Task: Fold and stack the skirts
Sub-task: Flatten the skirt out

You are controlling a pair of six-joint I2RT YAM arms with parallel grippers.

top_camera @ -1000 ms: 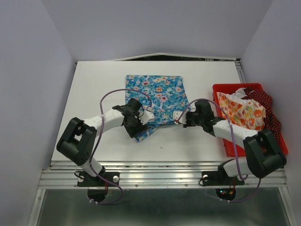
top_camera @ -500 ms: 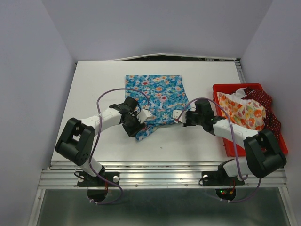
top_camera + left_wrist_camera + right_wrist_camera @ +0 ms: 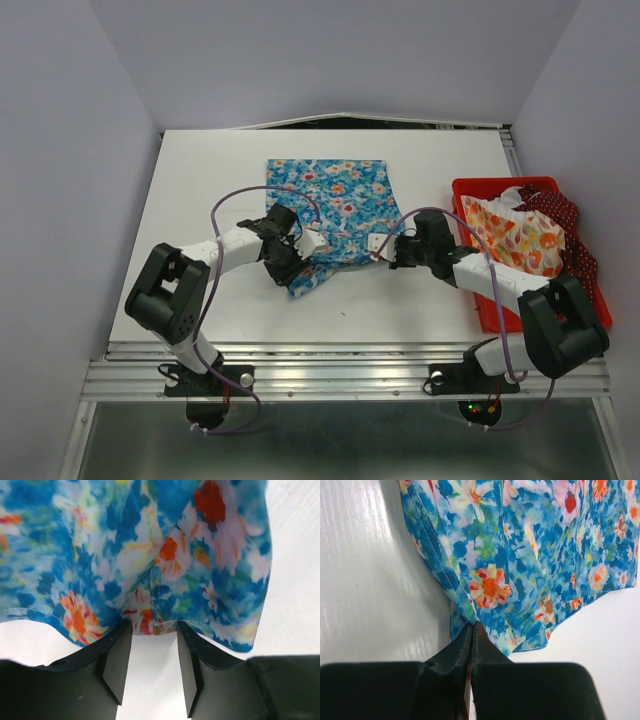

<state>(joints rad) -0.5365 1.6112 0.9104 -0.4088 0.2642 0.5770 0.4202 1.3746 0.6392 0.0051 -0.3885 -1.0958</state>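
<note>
Blue skirt (image 3: 335, 205) lies spread out in the middle of the white surface (image 3: 200, 180), its near left corner rumpled. The left fingers (image 3: 117, 665) stand partly apart with the near hem at their tips, not pinched. The right fingers (image 3: 462, 642) are pressed together on the hem's right corner. Both arms reach low and inward, elbows bent.
</note>
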